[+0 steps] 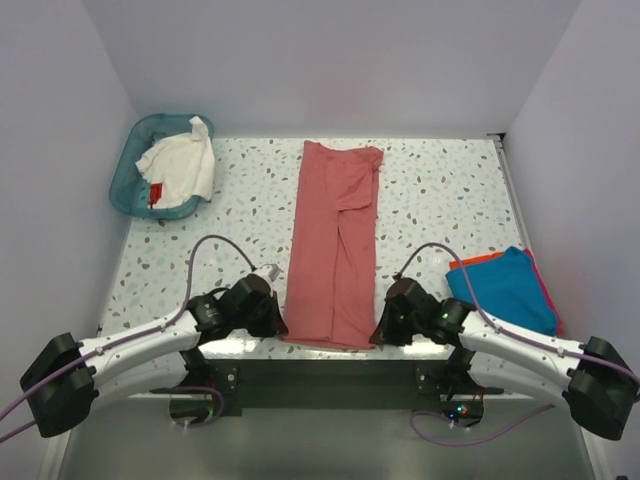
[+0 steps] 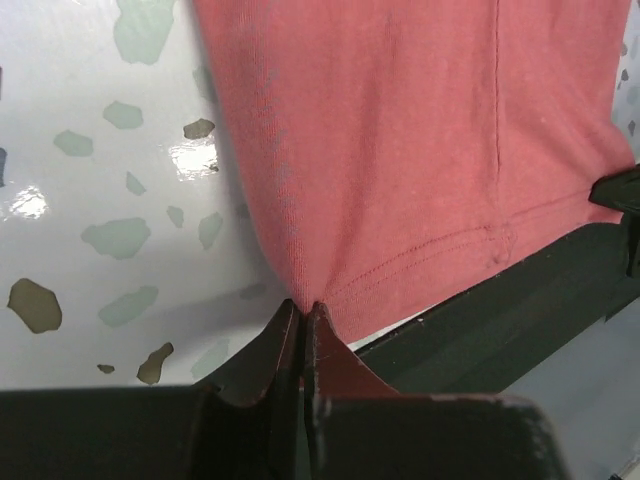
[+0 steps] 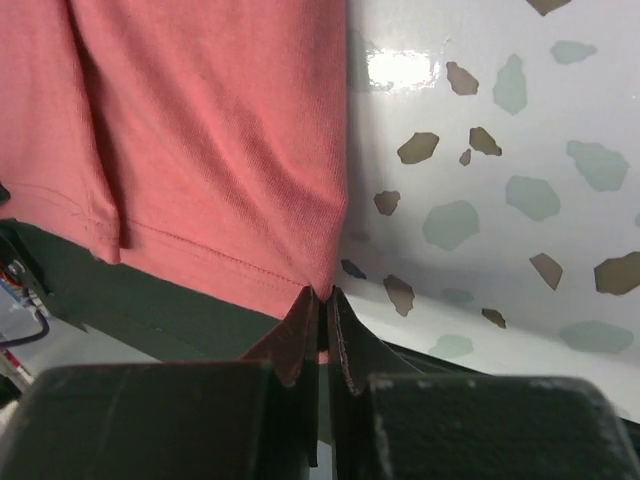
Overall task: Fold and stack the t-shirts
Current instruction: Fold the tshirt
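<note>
Salmon-red shirt (image 1: 335, 250): long folded strip, mid-desk (image 1: 440, 190), hem at the near edge.
Left gripper (image 2: 303, 308): closed, pinching the hem's left corner.
Right gripper (image 3: 322, 297): closed, pinching the hem's right corner.
White shirt (image 1: 183, 165): crumpled in basket (image 1: 128, 170), far left.
</note>
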You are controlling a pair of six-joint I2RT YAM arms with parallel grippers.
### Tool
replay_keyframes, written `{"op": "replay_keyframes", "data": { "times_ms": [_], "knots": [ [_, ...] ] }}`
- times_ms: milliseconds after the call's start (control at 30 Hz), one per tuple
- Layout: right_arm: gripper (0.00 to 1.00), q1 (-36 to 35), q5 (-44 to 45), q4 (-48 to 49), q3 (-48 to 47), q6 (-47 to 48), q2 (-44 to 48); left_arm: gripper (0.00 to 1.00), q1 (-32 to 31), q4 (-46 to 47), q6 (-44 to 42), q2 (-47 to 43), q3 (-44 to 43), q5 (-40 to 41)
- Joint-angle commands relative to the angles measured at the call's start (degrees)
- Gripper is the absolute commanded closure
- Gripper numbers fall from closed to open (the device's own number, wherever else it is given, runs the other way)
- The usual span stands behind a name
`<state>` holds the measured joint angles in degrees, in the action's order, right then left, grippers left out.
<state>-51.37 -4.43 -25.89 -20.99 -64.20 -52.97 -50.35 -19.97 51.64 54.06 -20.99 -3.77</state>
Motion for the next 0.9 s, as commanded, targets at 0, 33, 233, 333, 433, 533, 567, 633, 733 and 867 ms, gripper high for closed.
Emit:
{"op": "replay_keyframes", "data": {
  "times_ms": [0,33,233,333,433,533,567,633,733,867],
  "knots": [
    [1.00,-0.22,2.14,-8.39,-3.34,5.14,2.35,1.00,-0.28,-5.08,-0.30,-2.21,-3.34,3.49],
    [1.00,-0.22,2.23,-7.78,-4.92,5.84,1.91,1.00,-0.19,-4.65,-1.18,-1.86,-4.48,3.59],
    [1.00,0.31,7.93,-6.80,-14.40,12.78,-8.19,1.00,1.30,-2.20,-8.91,6.66,-16.61,13.00],
    [1.00,2.24,9.95,-6.28,-19.76,15.77,-12.93,1.00,5.07,2.45,-10.15,11.23,-19.78,11.07],
    [1.00,5.57,10.84,-4.53,-23.99,17.62,-17.32,1.00,8.77,6.15,-8.05,16.59,-22.07,8.17],
    [1.00,9.97,11.63,-2.07,-27.24,19.64,-20.41,1.00,9.57,8.53,-5.94,22.48,-25.58,8.86],
    [1.00,11.11,11.98,-1.71,-27.95,19.82,-22.25,1.00,9.65,8.89,-4.98,23.88,-27.68,9.22],
    [1.00,14.45,11.02,-0.31,-29.71,20.34,-24.10,1.00,10.27,9.42,-4.18,27.84,-29.80,10.19],
    [1.00,17.27,10.58,1.19,-32.25,21.05,-27.18,1.00,11.23,9.25,-3.47,31.71,-34.02,11.59],
    [1.00,21.22,9.97,2.77,-35.43,22.10,-31.48,1.00,13.60,8.89,-2.95,35.22,-38.06,13.61]
  ]
}}
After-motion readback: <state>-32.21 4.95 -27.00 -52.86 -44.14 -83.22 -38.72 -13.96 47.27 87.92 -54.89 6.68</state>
